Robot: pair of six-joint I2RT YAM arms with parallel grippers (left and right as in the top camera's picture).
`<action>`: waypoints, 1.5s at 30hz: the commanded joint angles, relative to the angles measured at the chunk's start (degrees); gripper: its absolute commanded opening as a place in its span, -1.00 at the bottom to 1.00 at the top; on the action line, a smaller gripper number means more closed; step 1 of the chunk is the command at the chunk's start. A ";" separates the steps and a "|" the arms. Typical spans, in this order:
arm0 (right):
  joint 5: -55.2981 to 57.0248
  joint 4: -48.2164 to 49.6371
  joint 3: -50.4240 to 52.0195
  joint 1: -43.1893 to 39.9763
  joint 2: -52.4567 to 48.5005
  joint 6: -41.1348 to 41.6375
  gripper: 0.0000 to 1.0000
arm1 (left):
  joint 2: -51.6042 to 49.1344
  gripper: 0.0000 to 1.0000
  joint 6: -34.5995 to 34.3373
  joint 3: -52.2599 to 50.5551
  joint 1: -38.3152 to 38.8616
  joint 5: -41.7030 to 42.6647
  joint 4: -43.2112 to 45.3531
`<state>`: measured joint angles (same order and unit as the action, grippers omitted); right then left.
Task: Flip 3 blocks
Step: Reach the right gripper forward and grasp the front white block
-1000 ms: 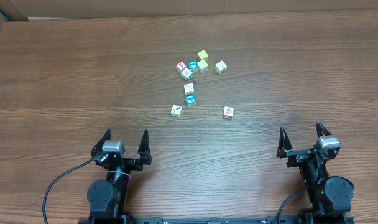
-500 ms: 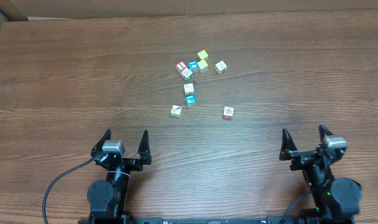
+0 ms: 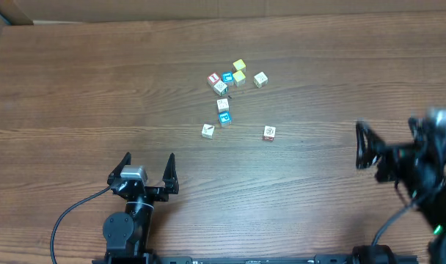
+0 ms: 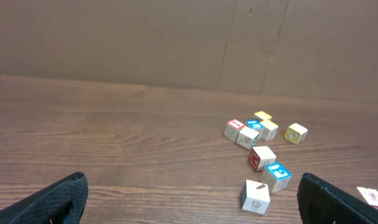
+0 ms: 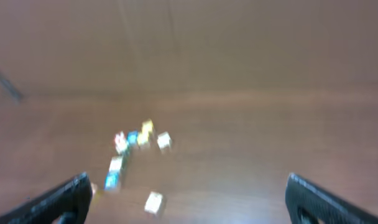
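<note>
Wood-grain surface [image 3: 76, 88] carries three small wooden blocks: teal-faced cube [image 3: 224, 118], pale cube [image 3: 207, 130] beside it, second pale cube [image 3: 268, 133] apart. Just beyond them, yellow-topped cubes [image 3: 239, 65] cluster. Both left pincer [image 3: 148, 163] and right pincer [image 3: 386, 145] stand released, empty.

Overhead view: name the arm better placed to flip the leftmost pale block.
Left, probably: the pale block lies nearer the open left gripper than the right gripper, which stands far to the other side.

Count: 10 wooden cubes [image 3: 223, 104] on desk [image 3: 98, 88]: 2 yellow-topped [image 3: 239, 65], 2 blue-topped [image 3: 224, 118], 1 red-topped [image 3: 213, 78], 5 pale-topped [image 3: 268, 132].
</note>
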<state>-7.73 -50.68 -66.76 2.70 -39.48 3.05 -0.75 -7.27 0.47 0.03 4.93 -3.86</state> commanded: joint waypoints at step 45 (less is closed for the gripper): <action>3.87 -9.07 -29.94 21.73 -82.97 25.07 0.36 | 0.48 0.99 0.90 -0.20 0.33 0.00 -0.22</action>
<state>-4.86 -60.75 -96.84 24.43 -122.80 27.86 -0.75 -7.27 0.47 0.03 4.93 -3.90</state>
